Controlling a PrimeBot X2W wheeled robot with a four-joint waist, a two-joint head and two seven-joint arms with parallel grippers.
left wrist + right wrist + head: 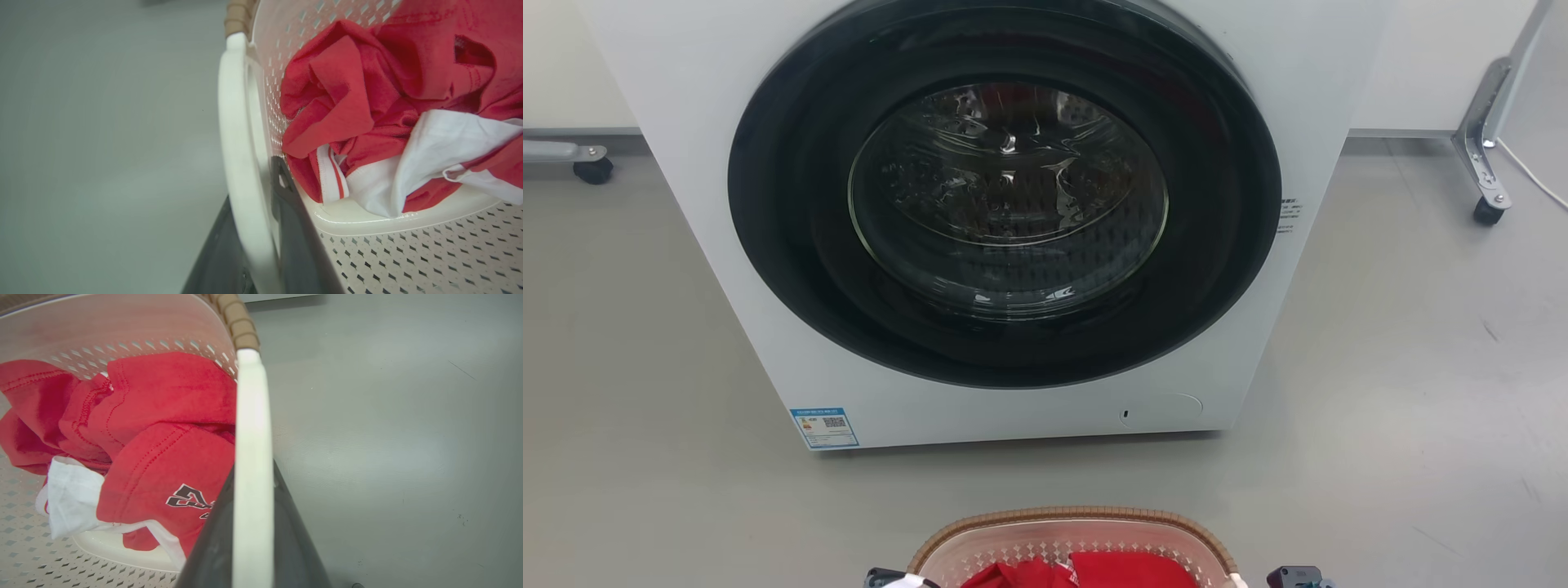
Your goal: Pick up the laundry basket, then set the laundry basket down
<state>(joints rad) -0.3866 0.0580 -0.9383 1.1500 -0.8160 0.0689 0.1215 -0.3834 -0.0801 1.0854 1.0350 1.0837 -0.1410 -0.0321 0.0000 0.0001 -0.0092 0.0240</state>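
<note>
The left gripper (253, 183) has its two smooth dark fingers (291, 228) pressed on either side of a white side handle (241, 134), a glossy curved plastic bar. The right gripper (253, 470) pinches the opposite handle (252, 416) the same way, with one tapering finger on each side. Both handles belong to the one laundry basket (1078, 516). It is cream plastic, with walls pierced by rows of small diamond-shaped holes and a brown rim moulded like ribbed weave.

The basket sits low in the head view, in front of the washing machine (980, 408), with grey floor (645, 367) between them. Its base is cut off, so I cannot tell whether it rests on the floor. Inside lies crumpled red knit clothing (163, 416) with white trim and a dark printed logo; how many garments there are is unclear. In the head view a dark tip of each gripper pokes in at the bottom edge.

The machine is one white box with a round black door (792, 245), a glass porthole and a blue label (824, 427) near its lower left corner. Two black castors on metal legs stand on the floor, one (592, 170) on the left and one (1488, 212) on the right.
</note>
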